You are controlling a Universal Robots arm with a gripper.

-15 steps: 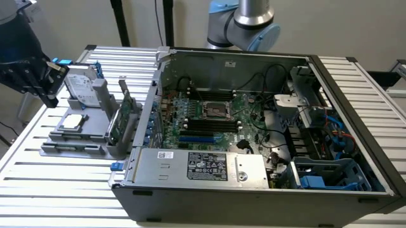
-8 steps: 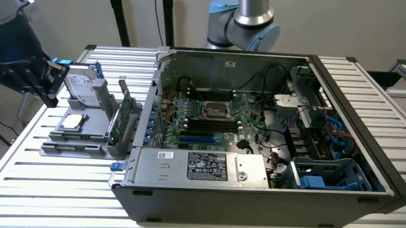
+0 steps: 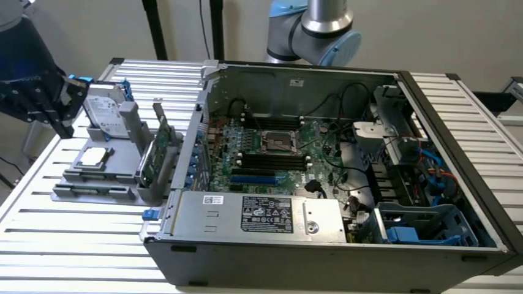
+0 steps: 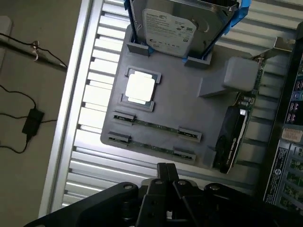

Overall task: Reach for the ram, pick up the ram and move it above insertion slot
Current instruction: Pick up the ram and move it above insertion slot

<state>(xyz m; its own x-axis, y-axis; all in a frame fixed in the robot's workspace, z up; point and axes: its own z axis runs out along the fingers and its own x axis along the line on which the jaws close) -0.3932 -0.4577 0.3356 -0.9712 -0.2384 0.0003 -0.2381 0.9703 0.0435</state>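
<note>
Two rams stand on edge in the clips of a grey holder point(image 4: 189, 94): thin green sticks, one point(image 4: 156, 126) further from my gripper and one point(image 4: 151, 145) closer. My gripper point(image 4: 166, 166) hangs above the holder's near edge, a short way from the closer ram and not touching it. In the exterior view the gripper point(image 3: 56, 122) is at the left, above the holder's point(image 3: 98, 177) near side. The black insertion slots point(image 3: 274, 160) lie on the motherboard inside the open computer case point(image 3: 327, 245).
The holder also carries a hard drive point(image 4: 175, 26) in blue brackets, a square processor point(image 4: 140, 88) and a tall green card with a black cooler point(image 4: 234, 137). The slatted aluminium table point(image 3: 73, 239) ends at the exterior view's left. Cables and a metal rod point(image 4: 28, 52) lie on the floor.
</note>
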